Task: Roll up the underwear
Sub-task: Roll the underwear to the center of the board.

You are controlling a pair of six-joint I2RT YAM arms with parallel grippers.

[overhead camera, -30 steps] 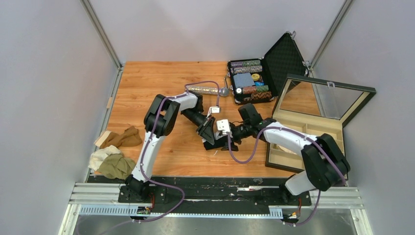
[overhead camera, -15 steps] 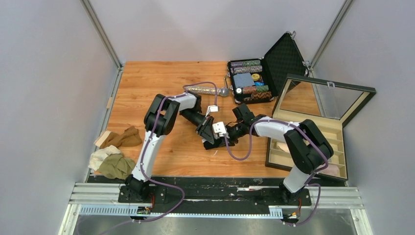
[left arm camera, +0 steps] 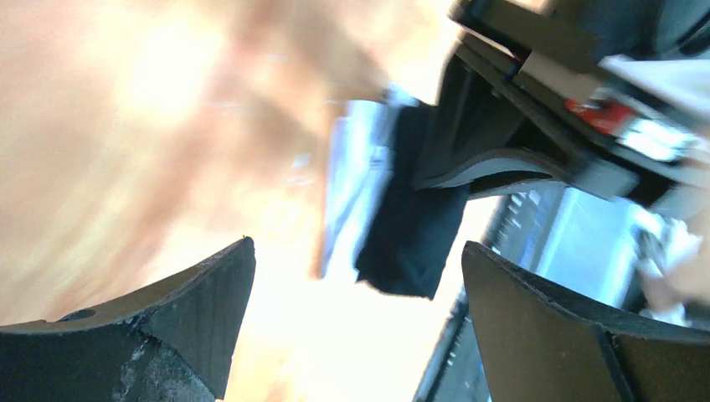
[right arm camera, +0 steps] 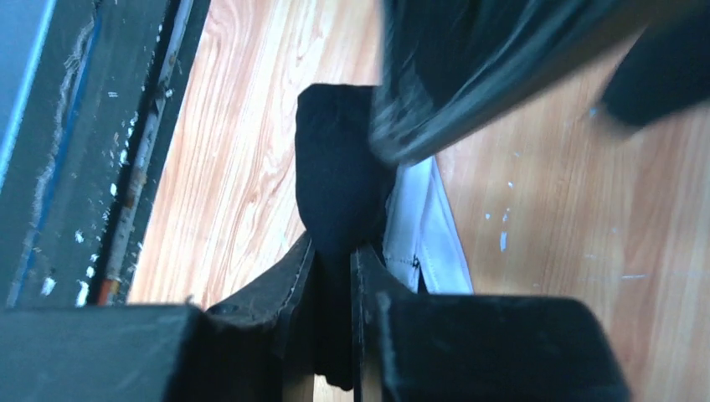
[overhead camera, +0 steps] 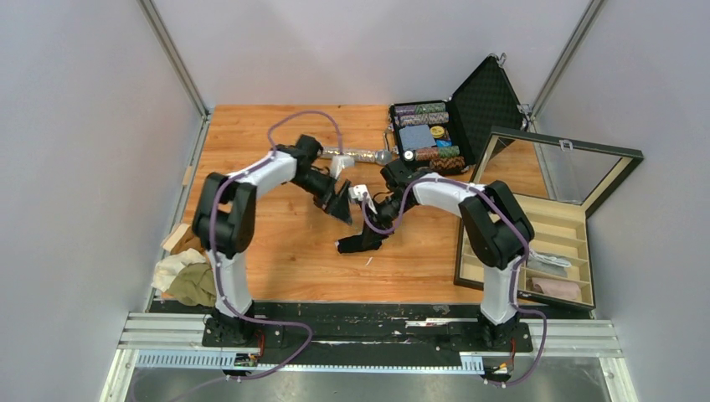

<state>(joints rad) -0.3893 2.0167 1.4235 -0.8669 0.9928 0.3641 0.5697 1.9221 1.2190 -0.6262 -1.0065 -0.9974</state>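
black underwear (right arm camera: 336, 167) in right tool (right arm camera: 333, 253)

White arms (overhead camera: 264, 172), purple cables (overhead camera: 303, 114), black claws (left arm camera: 358, 244).

Motion smears the left wrist view: the table (left arm camera: 126, 126) is a tan blur, and the underwear (left arm camera: 410, 226) is only a dark patch with a pale band, any lettering unreadable. In the right wrist view a blurred dark shape (right arm camera: 502, 59) covers the underwear's top, and its lower end is lost between the right gripper's (right arm camera: 333, 251) fingers. From above, the left arm (overhead camera: 222, 209) hides part of the cloth pile (overhead camera: 191, 283) and the microphone (overhead camera: 368, 155).
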